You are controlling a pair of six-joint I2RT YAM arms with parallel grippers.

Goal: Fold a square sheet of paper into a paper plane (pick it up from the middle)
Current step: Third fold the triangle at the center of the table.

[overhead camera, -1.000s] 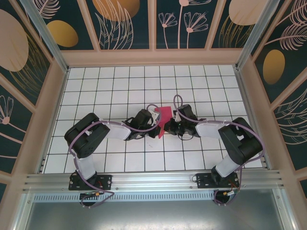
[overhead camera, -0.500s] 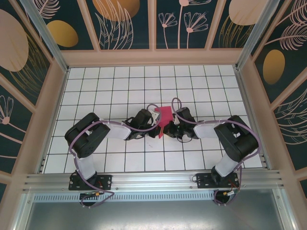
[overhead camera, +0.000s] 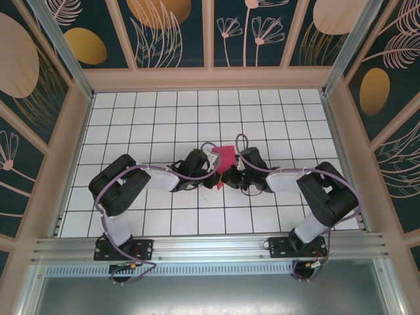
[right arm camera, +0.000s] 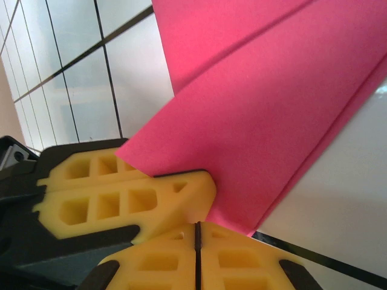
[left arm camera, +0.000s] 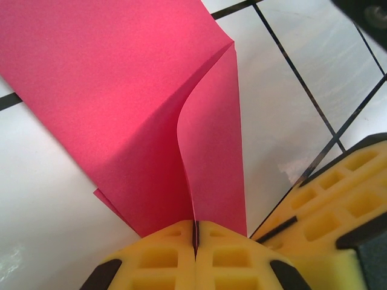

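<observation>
Smooth matt pink paper [left arm camera: 109, 90], glossy white tiles [left arm camera: 284, 121]

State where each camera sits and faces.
Top external: above and behind the robot, looking down on the table; left arm and right arm show.
Left wrist: on the left arm, facing along the left gripper, shut on the pink paper.
Right wrist: on the right arm, facing along the slightly open right gripper.
Shared: both wrist views show the paper.

1. A robot lab cell: a white grid-tiled worktop [overhead camera: 131, 118] boxed in by wooden-framed walls [overhead camera: 210, 79].
2. Wall panels [overhead camera: 170, 33] across the top of the frame carry printed pink-and-gold plants.
3. An aluminium rail [overhead camera: 210, 248] spans the bottom edge.
</observation>
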